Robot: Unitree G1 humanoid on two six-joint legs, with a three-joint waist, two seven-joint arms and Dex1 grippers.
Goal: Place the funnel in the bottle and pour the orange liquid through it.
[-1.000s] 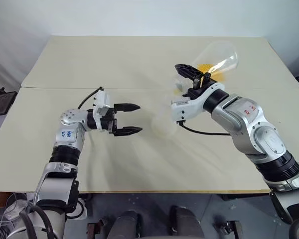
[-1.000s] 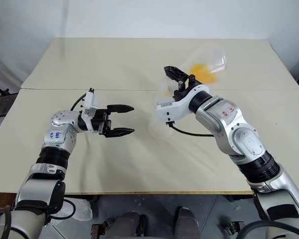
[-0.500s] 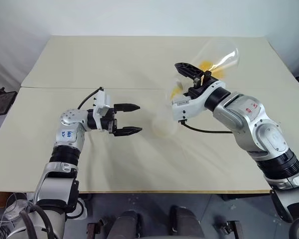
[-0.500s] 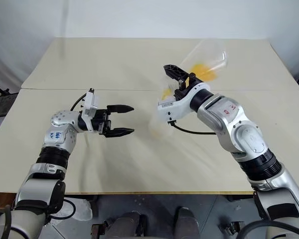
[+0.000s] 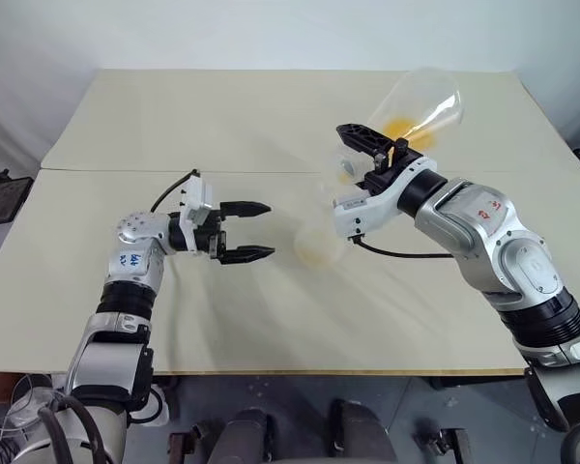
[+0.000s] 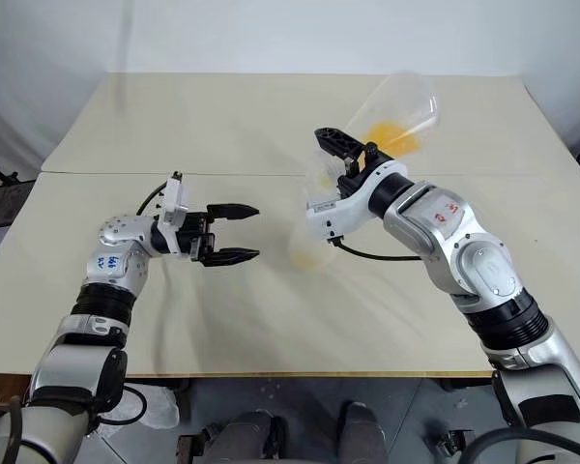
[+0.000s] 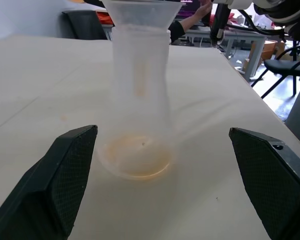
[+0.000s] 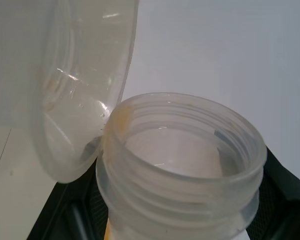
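Clamped fingers of our right gripper [image 5: 367, 155] grasp the neck of a tilted clear flask [image 5: 423, 104], holding it up above the table [image 5: 222, 116] with its wide base raised and pointing away from us and its mouth turned down toward the bottle [image 7: 139, 105]; in the right wrist view we see the ribbed rim of that flask's mouth [image 8: 182, 145] touching the edge of the funnel [image 8: 85, 90], with an orange smear at the point of contact. Part of the orange liquid [image 5: 403, 129] lies pooled against the lower wall of the tilted flask, and a shallow ring of it shows at the bottom of the bottle [image 7: 137, 157]. That bottle stands upright on the table between our two arms, just beside and below the right gripper, and the funnel sits in its neck with the wide mouth on top, its spout running down inside. Our left gripper [image 5: 258, 231] is released, its two black fingers spread wide and level, pointing at the bottle from the side without touching it; in the left wrist view the bottle stands between and beyond the two fingertips [image 7: 70, 170]. A person's hand [image 7: 202, 9] shows far behind the table
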